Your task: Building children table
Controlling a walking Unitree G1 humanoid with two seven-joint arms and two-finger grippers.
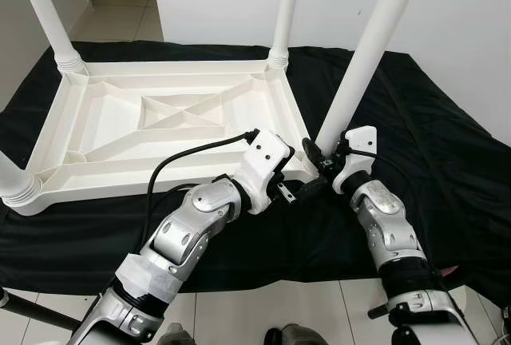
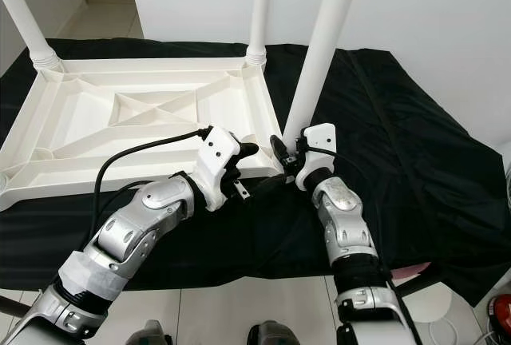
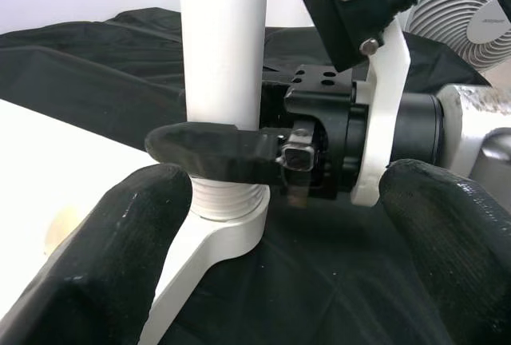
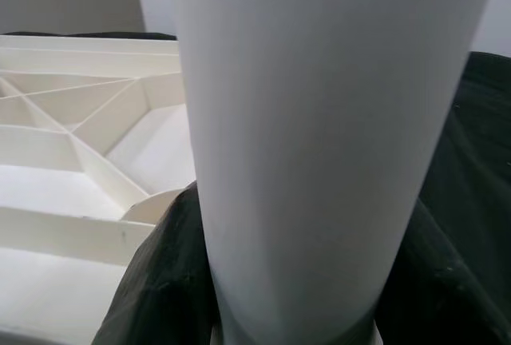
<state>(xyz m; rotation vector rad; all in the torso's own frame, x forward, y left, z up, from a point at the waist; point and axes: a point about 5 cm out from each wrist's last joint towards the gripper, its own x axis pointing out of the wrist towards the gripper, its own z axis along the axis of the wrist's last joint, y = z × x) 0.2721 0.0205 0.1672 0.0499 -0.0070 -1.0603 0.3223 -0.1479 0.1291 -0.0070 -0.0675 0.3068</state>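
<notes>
A white plastic children's table (image 1: 120, 125) lies upside down on a black cloth. Legs stand at its far left (image 1: 48, 9), far right (image 1: 286, 9) and near left (image 1: 12, 179) corners. The near right leg (image 1: 371, 49) rises tilted from its threaded corner socket (image 3: 219, 205). My right gripper (image 1: 319, 157) is shut on this leg just above the socket; its black fingers (image 4: 160, 281) hug the white tube (image 4: 319, 137). My left gripper (image 1: 299, 189) sits open just beside it, fingers (image 3: 104, 257) spread wide and pointing at the leg's base, touching nothing.
The black cloth (image 1: 447, 161) covers a raised work table under the children's table, with pale tiles (image 1: 279, 313) at its near edge. A white wall (image 1: 463, 17) stands behind on the right. A white fan (image 3: 467, 9) is in the left wrist view.
</notes>
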